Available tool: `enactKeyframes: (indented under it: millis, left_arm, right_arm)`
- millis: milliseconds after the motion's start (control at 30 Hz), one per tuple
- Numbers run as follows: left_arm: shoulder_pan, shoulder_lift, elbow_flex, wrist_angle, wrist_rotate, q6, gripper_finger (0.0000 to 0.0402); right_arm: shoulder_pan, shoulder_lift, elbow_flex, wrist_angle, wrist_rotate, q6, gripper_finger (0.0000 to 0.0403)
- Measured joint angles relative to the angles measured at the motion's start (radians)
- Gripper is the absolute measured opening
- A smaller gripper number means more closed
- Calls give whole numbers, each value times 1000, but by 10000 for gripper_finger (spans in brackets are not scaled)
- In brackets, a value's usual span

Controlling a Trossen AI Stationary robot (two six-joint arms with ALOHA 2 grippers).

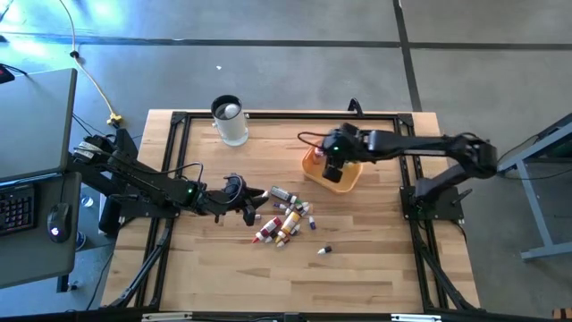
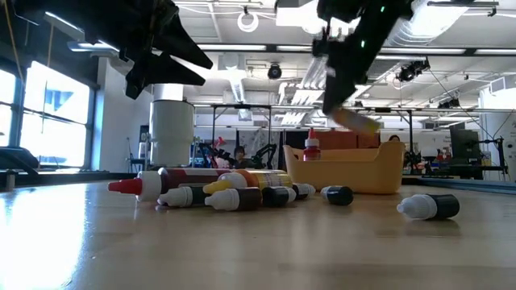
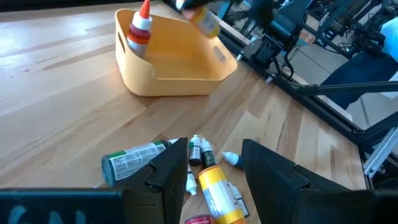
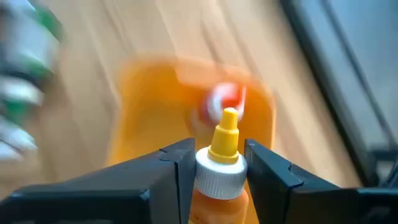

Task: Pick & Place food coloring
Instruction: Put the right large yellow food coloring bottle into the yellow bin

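Note:
Several food coloring bottles [image 1: 286, 219] lie on their sides in a pile at the table's middle, and one dark bottle [image 1: 323, 251] lies apart nearer the near edge. My left gripper [image 1: 246, 199] hovers open just left of the pile; in its wrist view [image 3: 213, 149] a yellow bottle [image 3: 214, 186] shows between the fingers, untouched. My right gripper [image 1: 335, 170] is shut on an orange bottle [image 4: 217, 193] above the orange-yellow tray [image 1: 350, 179]. A red-capped bottle [image 3: 140, 31] stands inside the tray. My right gripper pinches the orange bottle between its two fingers at the white collar of its cap [image 4: 219, 175], just below the yellow tip. The fingers come from above, slanting down. The bottle [image 2: 355, 119] is lifted clear, tilted below the fingers over the tray [image 2: 347, 173].
A tall white cup with a dark rim [image 1: 230, 121] stands near the table's far edge, left of the tray. Black frame rails [image 1: 268, 114] run along the table's edges. Bare wood lies toward the near edge and at the left.

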Motion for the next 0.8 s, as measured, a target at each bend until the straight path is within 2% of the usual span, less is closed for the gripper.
enactKeyframes:
  millis: [100,267,433,533,600,700,800]
  left_arm:
    - [0,0,0,0,30,59,152]
    - [0,0,0,13,62,198,152]
    - [0,0,0,141,21,346,152]
    - [1,0,0,273,-12,500,152]
    - [16,0,0,365,-16,571,152]
    - [72,24,6,479,54,587,152]
    - [145,79,52,489,175,595,152]
  right_arm:
    - [26,-91,0,87,-58,-50,114]
    - [55,-231,-104,340,-265,-125,115]
    - [71,-304,-369,823,-472,-189,115]
    - [70,-300,-505,1145,-534,-202,116]
    - [70,-284,-560,1290,-552,-181,116]
    - [72,-265,-587,1337,-569,-154,116]
    - [74,-252,-577,1291,-566,-149,116]
